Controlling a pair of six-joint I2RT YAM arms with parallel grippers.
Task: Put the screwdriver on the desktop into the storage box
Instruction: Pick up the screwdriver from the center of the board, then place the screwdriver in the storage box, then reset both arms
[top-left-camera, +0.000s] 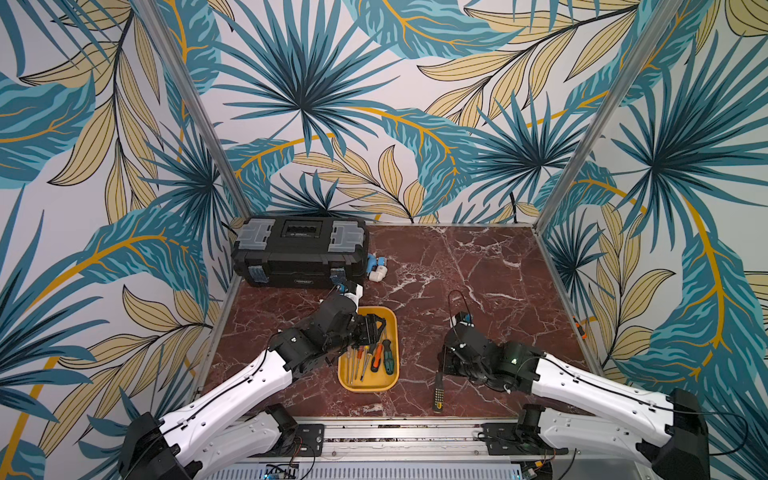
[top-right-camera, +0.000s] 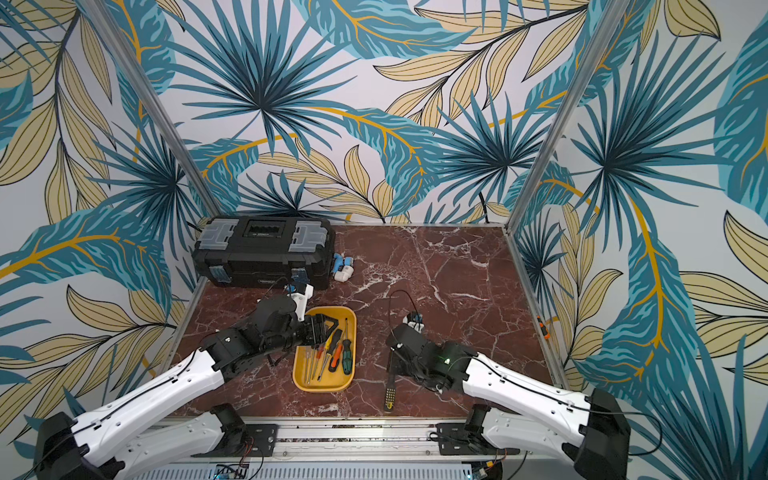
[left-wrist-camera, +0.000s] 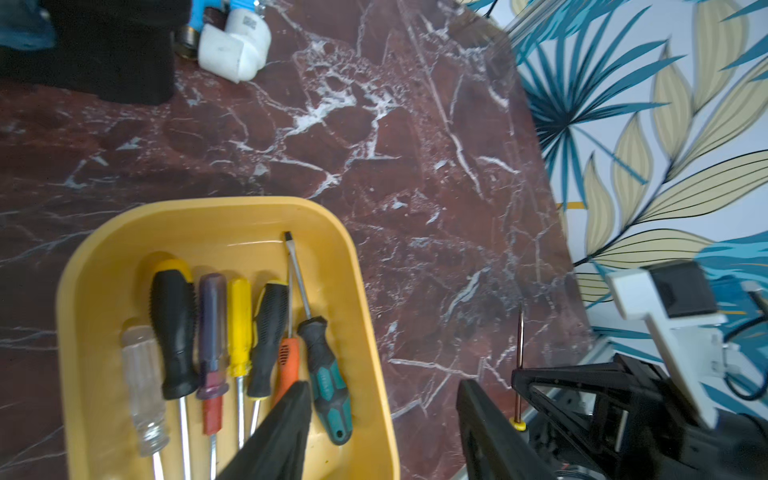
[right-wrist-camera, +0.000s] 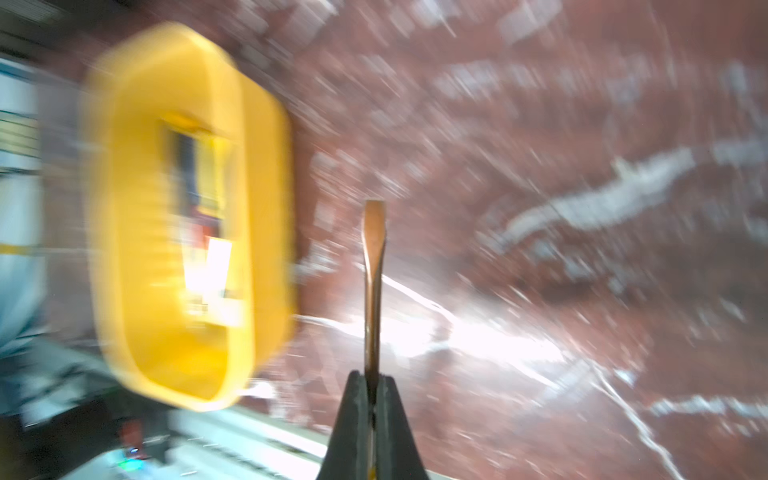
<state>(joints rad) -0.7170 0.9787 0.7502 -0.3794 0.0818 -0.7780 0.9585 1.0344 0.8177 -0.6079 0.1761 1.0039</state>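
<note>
Slippage looks possible: the right pincer (right-wrist-camera: 372, 378) pinches only the thin shaft of the screwdriver (top-left-camera: 437, 397) near the front edge of the desk (top-left-camera: 478, 257), beside the storage box (top-left-camera: 369, 388), where the spread left pincer (left-wrist-camera: 384, 386) hovers.

Screwdrivers (top-left-camera: 376, 357) lie in the storage box (top-left-camera: 368, 389), toolbox (top-left-camera: 299, 249) behind.

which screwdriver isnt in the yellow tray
The black-handled screwdriver with yellow dots, held by its shaft in the shut right gripper, beside the storage box. All the other screwdrivers lie inside it.
</note>
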